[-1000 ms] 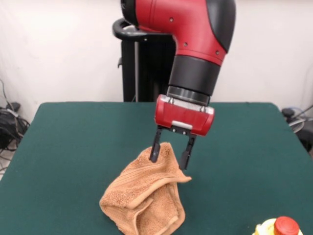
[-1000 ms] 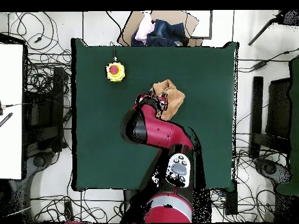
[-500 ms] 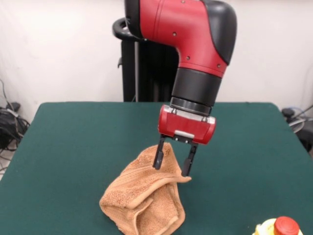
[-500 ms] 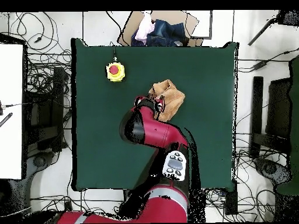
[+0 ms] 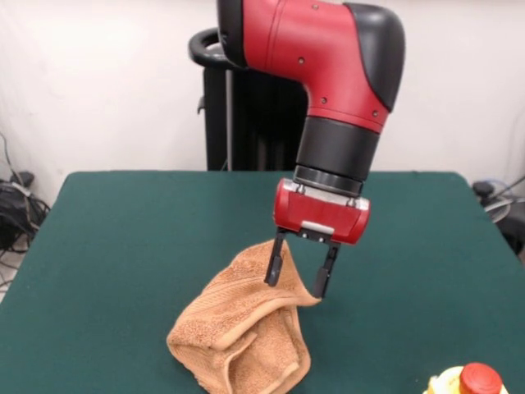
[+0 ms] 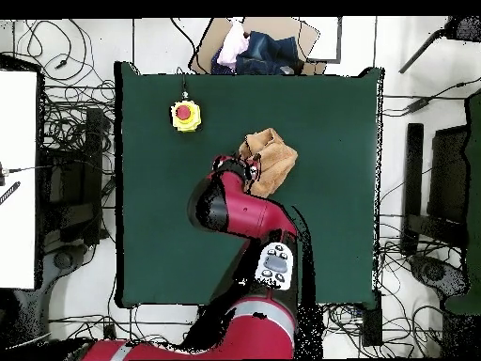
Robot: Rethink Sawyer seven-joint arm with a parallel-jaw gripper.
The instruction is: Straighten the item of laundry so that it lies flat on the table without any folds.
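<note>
Your gripper [image 5: 300, 281] hangs with its two black fingers [image 5: 273, 264] spread apart, straddling the raised top corner of the towel [image 5: 242, 332], not yet pinched on it. The towel sits crumpled in a folded heap near the middle of the table [image 5: 123, 238], toward the camera-side edge in the front view; from above it shows as a tan lump [image 6: 267, 159] just beyond the arm's wrist. A yellow-and-red button [image 6: 185, 114] sits well apart from it.

To do this step well, close on a single hemmed corner rather than a doubled layer, then lift and draw outward so the folds fall open.

In the front view the heap's long axis runs diagonally, from the lower left up to the peaked corner at the gripper; that corner points up and to the right.
</note>
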